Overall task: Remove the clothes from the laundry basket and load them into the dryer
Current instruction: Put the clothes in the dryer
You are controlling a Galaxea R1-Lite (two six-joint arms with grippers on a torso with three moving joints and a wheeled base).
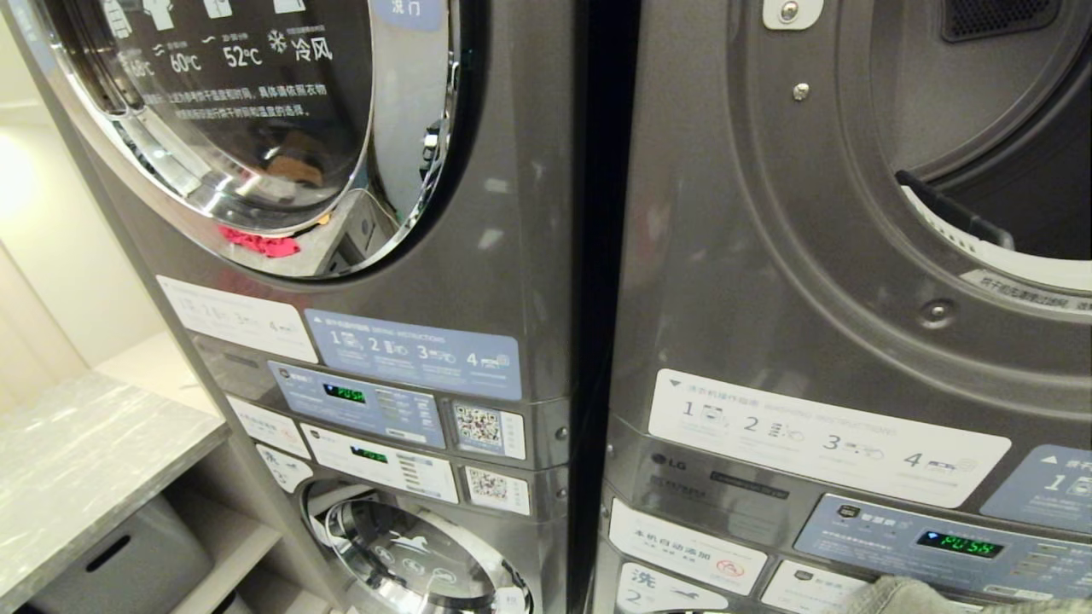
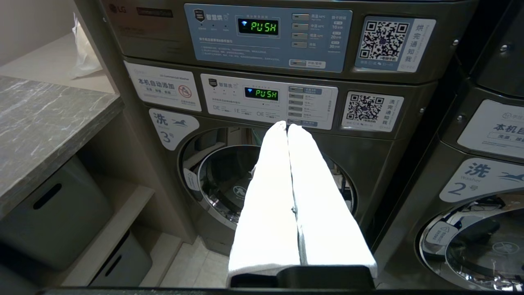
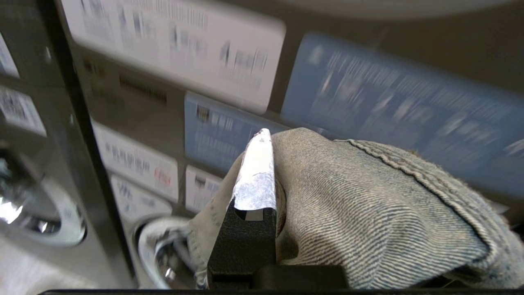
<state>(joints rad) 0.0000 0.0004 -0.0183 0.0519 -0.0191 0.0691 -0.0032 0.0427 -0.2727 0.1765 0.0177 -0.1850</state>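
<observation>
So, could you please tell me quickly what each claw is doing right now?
Left claw: closed, holding nothing.
Right claw: closed on the denim garment.

The dryer point(image 1: 768, 256) has a smooth grey metal front with a soft shine. The round door point(image 1: 247, 111) on the next machine is shiny like a mirror, with dark glass. The stickers point(image 1: 819, 435) look like smooth, flat paper. The counter point(image 1: 77, 460) looks like grey stone with white streaks. The cloth point(image 3: 368, 213) is rough, faded denim with thick stitching. The left gripper point(image 2: 287, 125) has fingers with a plain white, dull cover.
</observation>
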